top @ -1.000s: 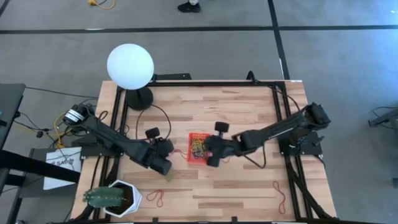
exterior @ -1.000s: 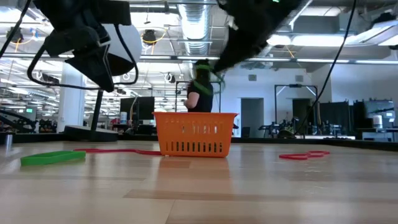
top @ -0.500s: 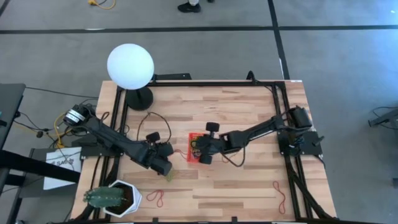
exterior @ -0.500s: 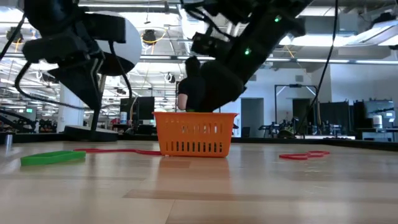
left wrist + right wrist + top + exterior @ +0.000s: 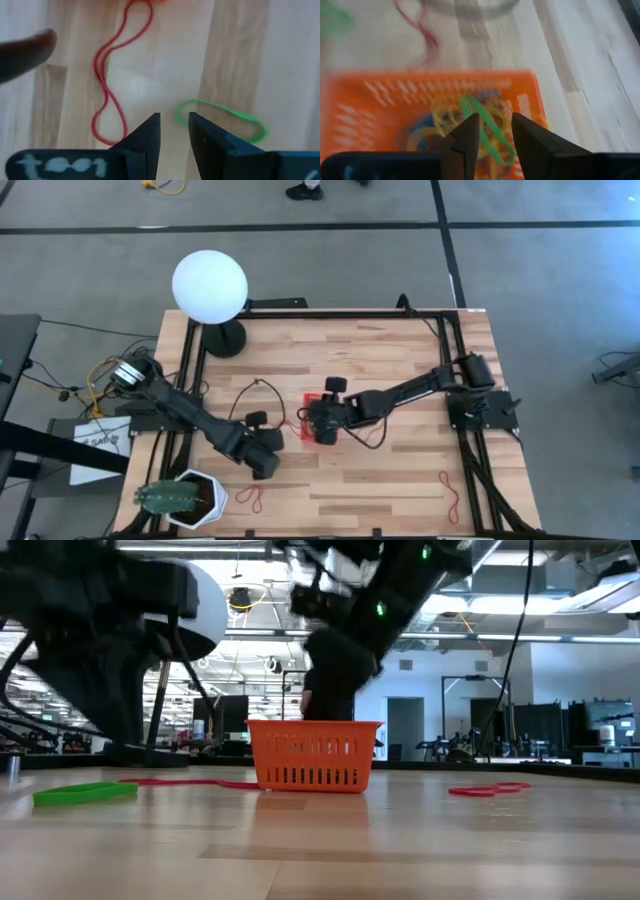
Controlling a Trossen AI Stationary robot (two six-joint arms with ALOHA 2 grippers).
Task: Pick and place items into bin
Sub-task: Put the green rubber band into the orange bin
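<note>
- Bin stands at the table centre, with bands inside.
- Right gripper is over the bin.
- Left gripper is left of the bin, nearer.
- Plant pot occupies the near left corner.

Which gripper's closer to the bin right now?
Right. The right gripper hangs directly over the bin; the left gripper is off to the side, above loose bands on the table.

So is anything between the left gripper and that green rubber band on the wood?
Nothing visible. The left gripper hangs over bare wooden table, with the green rubber-band loop just ahead of its fingertips. A long red rubber-band loop lies beside it, not across the path.
</note>
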